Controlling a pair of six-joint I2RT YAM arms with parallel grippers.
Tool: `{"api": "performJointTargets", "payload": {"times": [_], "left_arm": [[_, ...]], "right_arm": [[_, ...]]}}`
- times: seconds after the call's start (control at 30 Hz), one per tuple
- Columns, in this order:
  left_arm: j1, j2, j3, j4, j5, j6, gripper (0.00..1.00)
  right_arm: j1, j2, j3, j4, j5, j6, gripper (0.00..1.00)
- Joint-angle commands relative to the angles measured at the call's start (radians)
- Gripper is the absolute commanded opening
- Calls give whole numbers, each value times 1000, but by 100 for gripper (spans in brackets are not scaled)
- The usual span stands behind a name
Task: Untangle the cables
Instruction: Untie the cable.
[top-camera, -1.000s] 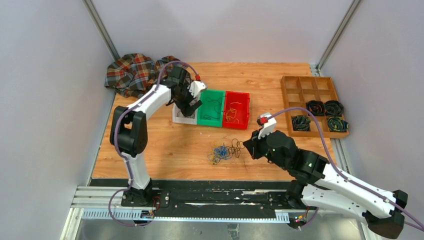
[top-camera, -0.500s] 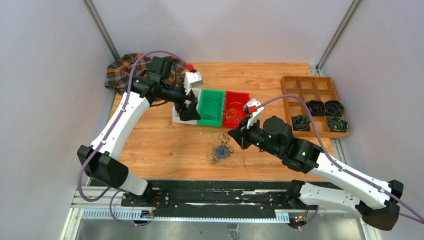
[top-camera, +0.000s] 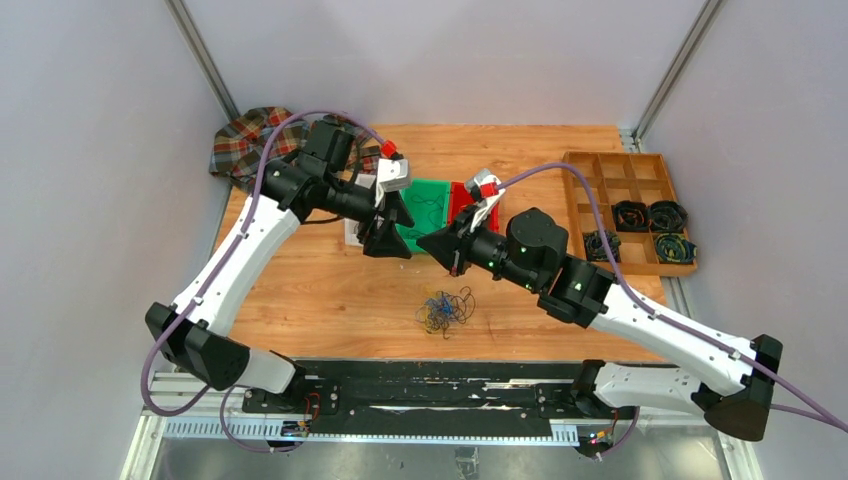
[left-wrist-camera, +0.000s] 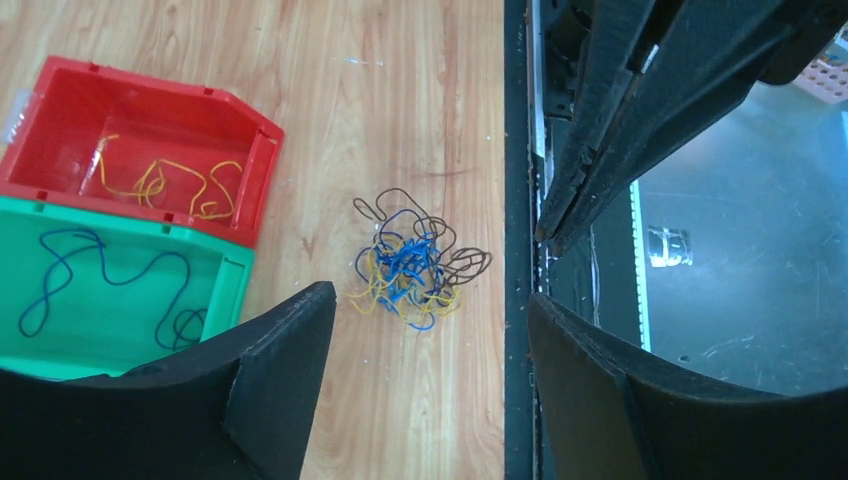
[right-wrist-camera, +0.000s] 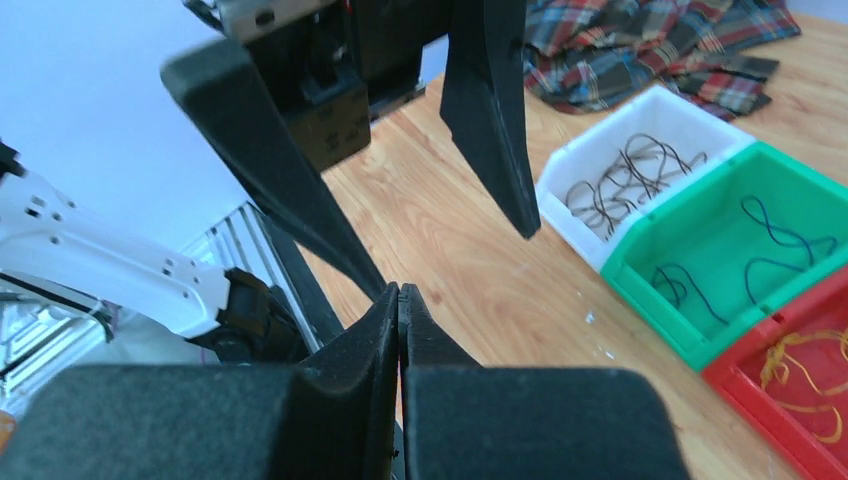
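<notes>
The cables (top-camera: 445, 310) lie as a small blue, yellow and dark clump on the wooden table, in front of the bins. In the left wrist view the cables (left-wrist-camera: 410, 265) sit just beyond my open left gripper (left-wrist-camera: 430, 295), with nothing between its fingers. My left gripper (top-camera: 388, 240) hangs over the table in front of the green bin (top-camera: 425, 205). My right gripper (top-camera: 428, 243) faces it closely, tip to tip. The right gripper (right-wrist-camera: 398, 290) is shut, and nothing shows between its pads.
Three bins stand in a row: white (right-wrist-camera: 560, 185) with dark wires, green (right-wrist-camera: 640, 270) with dark blue wires, red (left-wrist-camera: 262, 175) with orange wires. A plaid cloth (top-camera: 250, 140) lies at the back left. A wooden compartment tray (top-camera: 584, 168) at the right holds dark coiled bundles.
The right gripper rose from beside the clump and moved left and back toward the bins. The left gripper swung right from the white bin, and its jaws narrowed slightly.
</notes>
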Motion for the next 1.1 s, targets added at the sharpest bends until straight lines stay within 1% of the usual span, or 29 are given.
{"api": "performJointTargets", "payload": {"times": [0.0,0.03,0.1,0.13,0.17,0.2,0.33,0.4,0.47,0.5,0.53,0.67,0.77,0.87,0.93,1.07], "left_arm": [[-10,-39,-41,-9,4,50,77],[-9,-45,-60,-8,-23,59,81],[-8,-67,-105,-7,-77,104,90],[-8,-77,-127,-7,-108,126,96],[-8,-81,-141,-7,-140,139,99],[-8,-80,-146,-7,-176,141,98],[-8,-47,-108,-7,-320,93,98],[-8,-47,-86,-6,-357,104,98],[-8,-67,-86,45,-406,73,98],[-9,-84,-90,81,-444,27,98],[-8,-97,-93,109,-479,14,98],[-8,-152,-105,175,-581,2,98],[-9,-184,-112,178,-614,27,98],[-8,-210,-127,179,-651,36,98],[-8,-228,-150,179,-651,39,98],[-9,-255,-185,176,-639,30,98]], "right_arm": [[-12,8,60,17,-7,19,0],[-12,-1,54,-25,30,7,4],[-15,-23,19,-117,122,-6,21],[-17,-37,-8,-161,157,-10,29],[-18,-55,-40,-206,185,-4,36],[-20,-77,-78,-241,210,3,40],[-21,-185,-258,-323,242,73,49],[-22,-219,-331,-347,230,128,53],[-22,-231,-387,-358,226,184,56],[-22,-224,-416,-358,228,202,57],[-22,-210,-430,-356,236,217,58],[-28,-125,-454,-275,226,193,58],[-34,-38,-447,-233,223,149,58],[-46,53,-430,-213,227,140,55],[-50,92,-430,-170,221,141,54],[-52,172,-408,-113,264,153,49]]}}
